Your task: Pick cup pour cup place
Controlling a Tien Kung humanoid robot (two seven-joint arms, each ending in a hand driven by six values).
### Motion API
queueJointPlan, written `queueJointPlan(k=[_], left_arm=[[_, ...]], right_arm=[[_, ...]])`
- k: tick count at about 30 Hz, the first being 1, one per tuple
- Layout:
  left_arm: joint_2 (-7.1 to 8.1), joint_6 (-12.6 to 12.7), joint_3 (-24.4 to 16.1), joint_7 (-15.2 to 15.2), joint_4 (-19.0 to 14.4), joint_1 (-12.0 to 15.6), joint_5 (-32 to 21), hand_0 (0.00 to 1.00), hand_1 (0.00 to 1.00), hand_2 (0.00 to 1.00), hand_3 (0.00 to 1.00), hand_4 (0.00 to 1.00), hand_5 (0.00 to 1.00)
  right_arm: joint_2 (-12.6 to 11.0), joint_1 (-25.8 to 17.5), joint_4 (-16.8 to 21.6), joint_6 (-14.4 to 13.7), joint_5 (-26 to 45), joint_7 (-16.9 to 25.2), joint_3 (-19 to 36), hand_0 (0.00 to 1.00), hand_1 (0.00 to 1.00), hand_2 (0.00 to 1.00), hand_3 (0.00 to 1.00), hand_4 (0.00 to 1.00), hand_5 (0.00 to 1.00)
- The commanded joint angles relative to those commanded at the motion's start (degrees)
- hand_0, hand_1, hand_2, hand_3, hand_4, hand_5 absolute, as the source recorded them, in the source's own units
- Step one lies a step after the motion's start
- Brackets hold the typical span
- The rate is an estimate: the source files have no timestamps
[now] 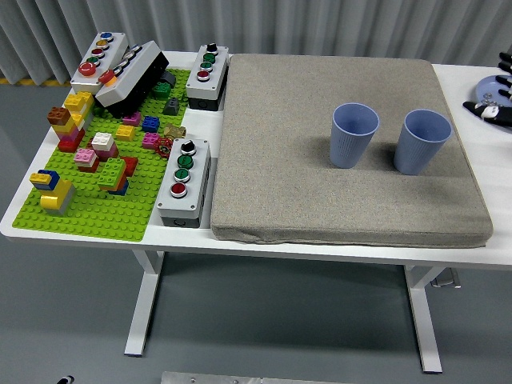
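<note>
From the head view, two blue cups stand upright on the grey mat [344, 144], well apart from the hand: the left cup [354, 134] and the right cup [423, 142] side by side on its right half. The right hand [498, 102] shows only partly at the far right edge, over a blue plate [482, 90]; its fingers look spread, grasping nothing. Toy bricks and button boxes fill the surface's left side.

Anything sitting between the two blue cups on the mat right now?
Nothing. In the head view, only bare grey mat shows between the left cup and the right cup; both stand upright, apart.
</note>
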Motion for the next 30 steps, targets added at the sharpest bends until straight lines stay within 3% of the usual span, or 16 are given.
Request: queueJointPlan(k=[5, 9, 10, 15, 16, 17, 23, 30], left_arm=[[0.07, 0.2, -0.3, -0.1, 0.0, -0.4, 0.1, 0.841, 0.819, 0.880, 0.794, 0.635, 0.998], [-0.11, 0.3, -0.5, -0.2, 0.0, -0.7, 0.2, 0.841, 0.819, 0.880, 0.794, 0.635, 0.998], [-0.23, 0.3, -0.5, -0.3, 0.0, -0.8, 0.2, 0.841, 0.819, 0.881, 0.794, 0.636, 0.998], [-0.71, 0.2, 0.2, -0.3, 0.0, -1.0, 0.0, 0.841, 0.819, 0.881, 0.794, 0.636, 0.998], [-0.79, 0.2, 0.4, -0.3, 0.0, -1.1, 0.0, 0.841, 0.818, 0.881, 0.793, 0.635, 0.998], [-0.89, 0.1, 0.8, -0.3, 0.0, -1.1, -0.2, 0.841, 0.818, 0.881, 0.793, 0.635, 0.998], [-1.14, 0.0, 1.6, -0.2, 0.0, -1.0, -0.7, 0.841, 0.818, 0.881, 0.793, 0.634, 0.998], [-1.24, 0.0, 1.7, -0.2, 0.0, -1.1, -0.8, 0.841, 0.817, 0.881, 0.793, 0.633, 0.998]], right_arm=[[-0.7, 2.8, -1.9, -2.4, 0.9, 1.5, 1.8, 0.966, 0.944, 0.998, 0.998, 0.888, 0.340], [-0.4, 4.6, -3.6, -6.8, 3.0, 3.8, 2.3, 0.966, 0.944, 0.998, 0.998, 0.888, 0.340], [-0.1, 5.4, -4.5, -8.9, 4.6, 5.3, 2.1, 0.893, 0.836, 0.863, 0.881, 0.831, 0.641], [2.2, 9.0, -9.2, -20.0, 12.0, 12.8, 0.8, 0.893, 0.836, 0.863, 0.881, 0.831, 0.641], [2.6, 9.6, -10.0, -21.5, 13.2, 13.9, 0.7, 0.813, 0.729, 0.720, 0.749, 0.774, 0.990], [3.4, 10.3, -11.2, -22.6, 14.6, 15.2, 0.9, 0.813, 0.729, 0.720, 0.749, 0.774, 0.990], [6.2, 11.3, -14.7, -22.5, 17.3, 16.7, 1.8, 0.808, 0.721, 0.714, 0.738, 0.767, 0.998], [7.2, 11.0, -15.1, -22.3, 16.8, 16.1, 1.9, 0.816, 0.727, 0.720, 0.743, 0.761, 0.998]])
